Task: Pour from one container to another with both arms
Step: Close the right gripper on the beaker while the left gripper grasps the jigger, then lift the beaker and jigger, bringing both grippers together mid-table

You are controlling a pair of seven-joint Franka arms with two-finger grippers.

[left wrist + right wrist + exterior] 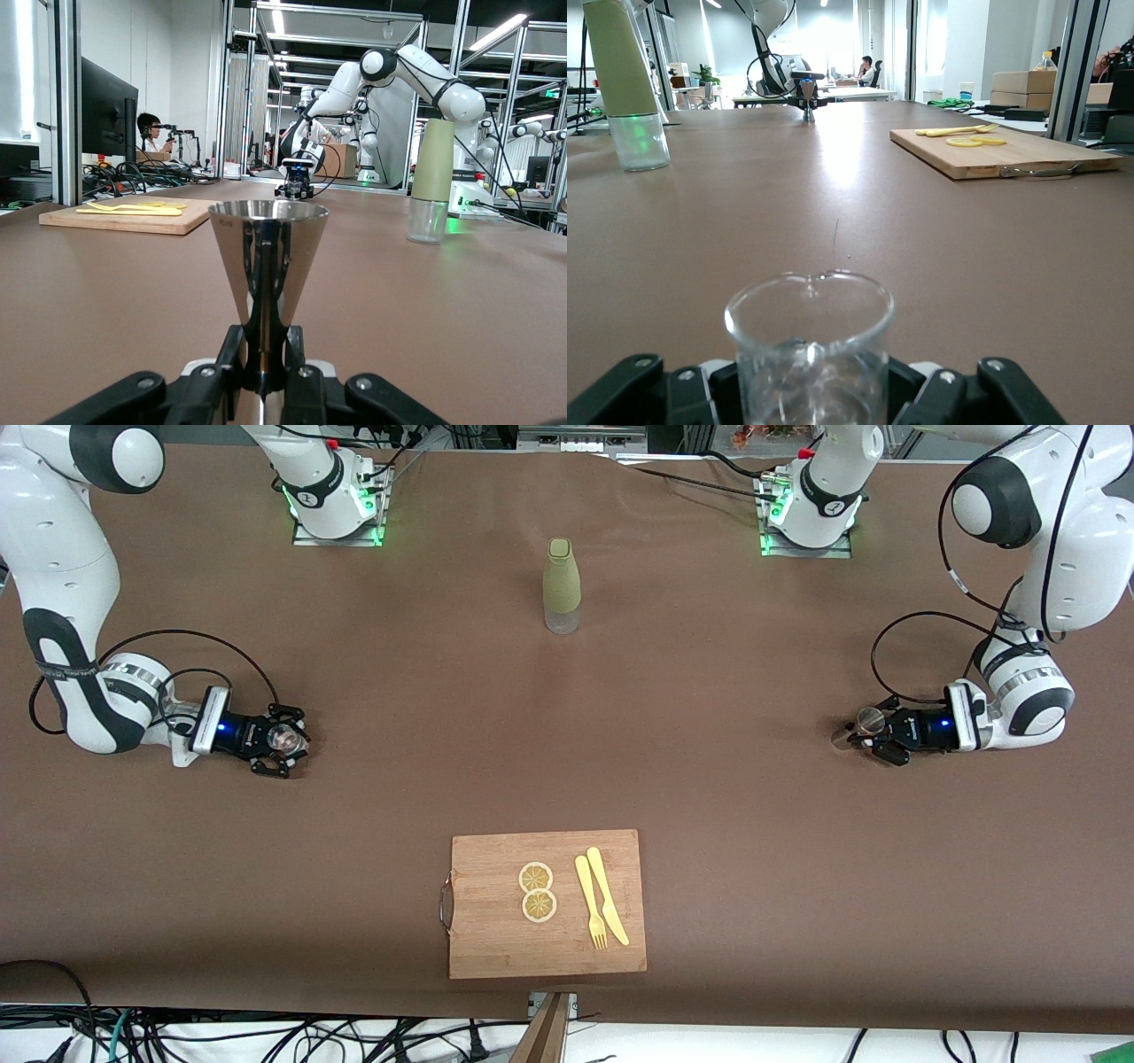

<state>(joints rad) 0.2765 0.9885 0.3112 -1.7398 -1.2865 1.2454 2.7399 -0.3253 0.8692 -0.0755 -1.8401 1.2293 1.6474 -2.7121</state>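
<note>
Brown table [567, 717]: at frame right the left gripper [877, 733] pinches a steel jigger [267, 274]; at frame left the right gripper [282, 744] pinches a clear glass beaker [809, 350]. Only the wrist views show the jigger's cone shape and the beaker's pouring lip.

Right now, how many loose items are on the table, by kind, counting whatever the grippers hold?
Bottle: 1
Cutting board: 1
Lemon slices: 2
Yellow cutlery, fork and knife: 2
Metal jigger, in the left gripper: 1
Glass beaker, in the right gripper: 1
Total: 8
</note>
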